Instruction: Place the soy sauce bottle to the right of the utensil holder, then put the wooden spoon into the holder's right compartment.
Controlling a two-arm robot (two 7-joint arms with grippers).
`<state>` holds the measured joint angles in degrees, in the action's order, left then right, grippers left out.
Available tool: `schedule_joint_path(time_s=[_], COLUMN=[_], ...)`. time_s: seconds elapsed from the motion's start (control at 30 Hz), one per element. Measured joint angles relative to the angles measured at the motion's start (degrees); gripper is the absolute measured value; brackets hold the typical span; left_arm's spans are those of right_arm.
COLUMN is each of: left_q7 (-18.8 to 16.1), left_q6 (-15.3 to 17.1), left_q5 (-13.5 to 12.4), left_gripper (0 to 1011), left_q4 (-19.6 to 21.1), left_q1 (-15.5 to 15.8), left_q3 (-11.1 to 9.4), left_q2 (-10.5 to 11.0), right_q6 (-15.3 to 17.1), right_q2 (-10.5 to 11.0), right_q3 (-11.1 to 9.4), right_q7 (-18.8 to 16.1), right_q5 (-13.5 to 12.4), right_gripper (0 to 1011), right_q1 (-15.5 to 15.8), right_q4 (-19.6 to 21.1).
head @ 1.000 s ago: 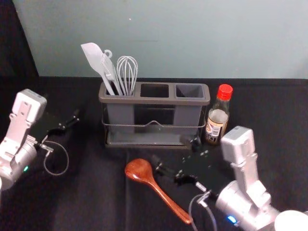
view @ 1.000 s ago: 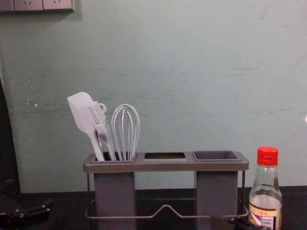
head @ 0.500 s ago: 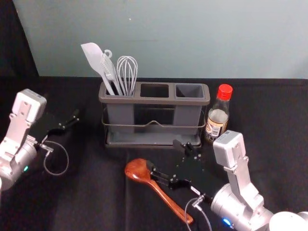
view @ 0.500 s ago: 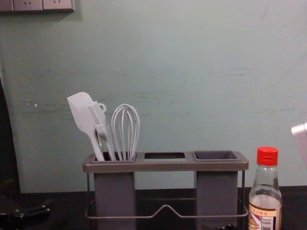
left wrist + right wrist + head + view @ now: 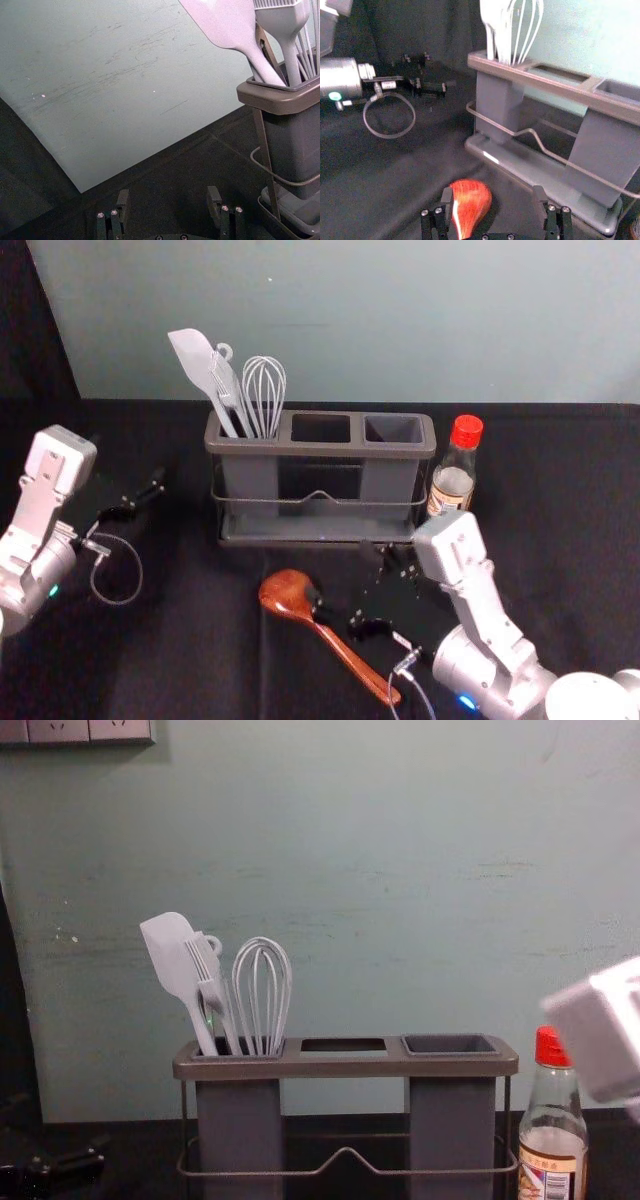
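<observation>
Spoon [image 5: 345,653] lies beside right end effector [image 5: 344,577] (wide, like the left one [image 5: 132,460], farther left).

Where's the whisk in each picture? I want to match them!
Head view: whisk, upper part, left of the middle.
Chest view: whisk, left of the middle.
Left wrist view: whisk, beside the brush, partly cut off.
Right wrist view: whisk, beside the middle slot.
Shared landmark: the holder.

A flat, pale grey-green wall [image 5: 400,840], marked with thin scuffs and small white specks, rises behind a surface covered in smooth black cloth [image 5: 200,660]. Rectangular, pinkish-grey wall sockets [image 5: 60,730] line the chest view's upper left corner.
</observation>
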<state>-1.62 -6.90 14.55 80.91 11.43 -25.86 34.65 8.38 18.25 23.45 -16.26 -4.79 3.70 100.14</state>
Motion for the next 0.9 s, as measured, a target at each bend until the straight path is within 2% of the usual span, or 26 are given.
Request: schedule_joint_path(time_s=[0.07,0.1,0.17,0.2,0.23,0.27,0.3,0.33,0.4,0.43,0.5,0.63,0.83,0.9], left_q7=[0.00,0.00,0.00,0.00,0.00,0.00,0.00,0.00,0.00,0.00,0.00,0.00,0.00,0.00], left_q6=[0.00,0.00,0.00,0.00,0.00,0.00,0.00,0.00,0.00,0.00,0.00,0.00,0.00,0.00], left_q5=[0.00,0.00,0.00,0.00,0.00,0.00,0.00,0.00,0.00,0.00,0.00,0.00,0.00,0.00], left_gripper=[1000,1000,1000,1000,1000,1000,1000,1000,1000,1000,1000,1000,1000,1000], left_q4=[0.00,0.00,0.00,0.00,0.00,0.00,-0.01,0.00,-0.01,-0.01,0.00,-0.01,-0.01,-0.01], left_q1=[0.00,0.00,0.00,0.00,0.00,0.00,0.00,0.00,0.00,0.00,0.00,0.00,0.00,0.00], left_q3=[0.00,0.00,0.00,0.00,0.00,0.00,0.00,0.00,0.00,0.00,0.00,0.00,0.00,0.00], left_q2=[0.00,0.00,0.00,0.00,0.00,0.00,0.00,0.00,0.00,0.00,0.00,0.00,0.00,0.00], right_q6=[3.40,7.11,10.23,13.21,13.21,16.64,18.30,21.85,25.48,29.28,33.43,36.85,38.25,38.66], right_q2=[-0.15,-0.41,-0.73,-1.14,-1.14,-1.64,-1.92,-2.55,-3.17,-4.00,-4.95,-6.41,-8.77,-10.03], right_q3=[0.36,0.80,1.15,1.40,1.40,1.56,1.66,1.95,2.16,2.45,2.71,3.35,3.60,4.07], right_q7=[0.53,1.07,1.40,1.45,1.45,1.39,1.37,1.31,1.21,0.94,0.49,0.13,-0.08,-0.52], right_q5=[0.84,1.89,2.58,2.94,2.94,3.07,3.18,3.47,3.73,3.94,4.19,5.02,5.60,6.04], right_gripper=[1002,1002,1002,1002,1002,1002,1002,1002,1002,1003,1002,1002,1002,1002], right_q1=[-0.05,-0.20,-0.42,-0.79,-0.79,-1.35,-1.71,-2.52,-3.46,-4.68,-6.33,-8.73,-11.27,-12.91], right_q4=[1.25,2.47,3.39,4.12,4.12,4.65,4.87,5.24,5.46,5.52,5.25,3.92,0.72,-1.63])
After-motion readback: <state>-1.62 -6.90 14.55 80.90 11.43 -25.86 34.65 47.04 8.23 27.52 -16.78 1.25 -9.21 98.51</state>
